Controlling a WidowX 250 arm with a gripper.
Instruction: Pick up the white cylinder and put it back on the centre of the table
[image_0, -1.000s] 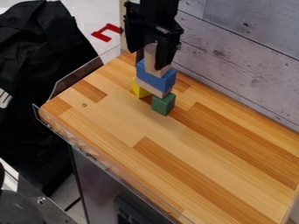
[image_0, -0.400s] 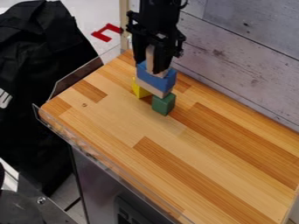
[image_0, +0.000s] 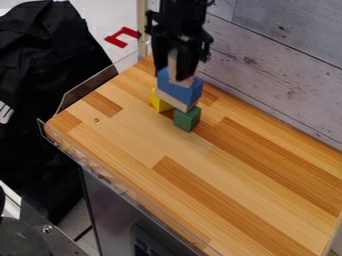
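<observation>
- Where it runs from the upper left of the view down to the lower right, the table (image_0: 133, 137) shows a top of striped light and darker brown wood; a clear upright edging (image_0: 90, 89) follows its left side and near edge;
- the wall (image_0: 274, 65) of whitish-grey wooden planks rises behind the table;
- the heap of black, folded cloth (image_0: 43, 65) lies to the left, beside the table;
- the black two-finger gripper (image_0: 174, 70) hangs from the top edge of the view, directly over the stack of blocks and around the upper part of its topmost piece; how far open it is I cannot tell, nor whether it has hold of that piece;
- the red, angular, bent shape (image_0: 122, 37) lies on the pale floor beyond the table;
- the blue block (image_0: 177, 91) is near the table's far left end, tilted neither way that I can make out;
- the beige block (image_0: 175, 102) is directly under the blue one, touching it;
- the green wooden block (image_0: 187, 119) stands on the table under the near right end of the beige one;
- the pale, upright piece (image_0: 173, 65), seemingly the task's cylinder, stands at the top of the stack, away from the table's centre; its shape is partly hidden by the gripper;
- the yellow block (image_0: 160, 103) is on the table, left of the green one, partly hidden by the beige one.
</observation>
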